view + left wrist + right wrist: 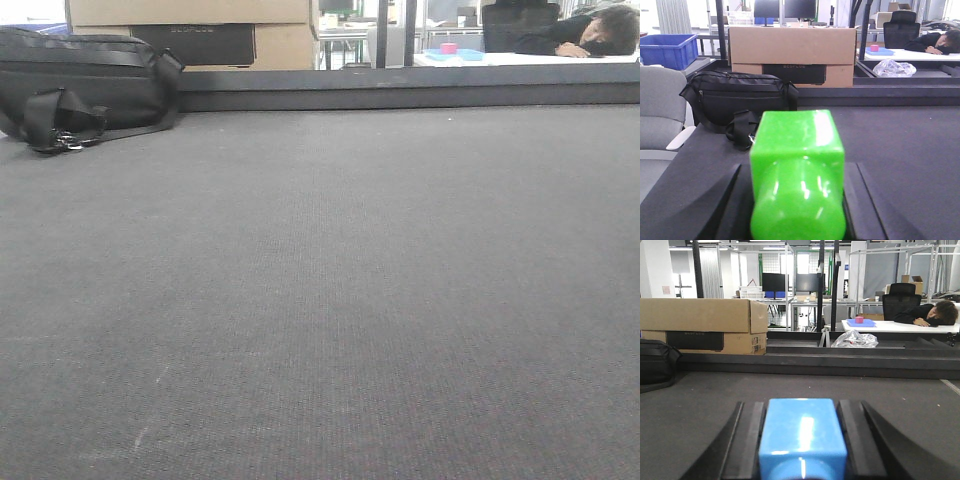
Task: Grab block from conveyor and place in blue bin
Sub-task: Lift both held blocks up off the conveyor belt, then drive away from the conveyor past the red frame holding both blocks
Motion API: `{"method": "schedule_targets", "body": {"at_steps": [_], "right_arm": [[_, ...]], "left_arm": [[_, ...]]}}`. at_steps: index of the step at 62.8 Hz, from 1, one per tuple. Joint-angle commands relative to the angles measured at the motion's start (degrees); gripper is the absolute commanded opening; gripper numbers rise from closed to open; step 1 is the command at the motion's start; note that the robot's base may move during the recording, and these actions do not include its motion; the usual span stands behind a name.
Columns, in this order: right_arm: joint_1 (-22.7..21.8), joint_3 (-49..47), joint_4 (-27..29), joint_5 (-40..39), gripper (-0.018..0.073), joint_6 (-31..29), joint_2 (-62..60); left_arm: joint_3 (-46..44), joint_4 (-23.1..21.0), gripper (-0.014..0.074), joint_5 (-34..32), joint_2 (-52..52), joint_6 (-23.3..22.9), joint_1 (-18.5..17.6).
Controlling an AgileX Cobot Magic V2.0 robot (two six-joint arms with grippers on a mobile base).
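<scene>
Gripping a green block (797, 150), the left end effector (799, 200) sat over the conveyor (320, 300); the right end effector (802, 442) clamped a blue block (802, 430). Advised: firm grip, release only above the blue bin (667, 50), upper left.

Cardboard box (700, 325), black bag (740, 102), white desk (900, 326) (person (930, 314) slumped).

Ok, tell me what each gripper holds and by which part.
Left gripper: glossy green plastic block, pinched by its two opposite sides. Right gripper: glossy blue plastic block, pinched the same way, by its sides.
</scene>
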Motion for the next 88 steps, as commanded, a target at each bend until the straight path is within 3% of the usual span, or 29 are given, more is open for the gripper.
{"method": "schedule_targets", "body": {"at_steps": [1, 88], "right_arm": [[0.11, -0.46, -0.51, -0.52, -0.0162, -0.44, -0.25], [0.11, -0.46, -0.51, -0.52, -0.0162, -0.44, -0.25]], "left_arm": [[0.18, 0.18, -0.0111, -0.81, -0.25, 0.12, -0.33], [0.18, 0.18, -0.0111, -0.91, -0.25, 0.12, -0.33]]}}
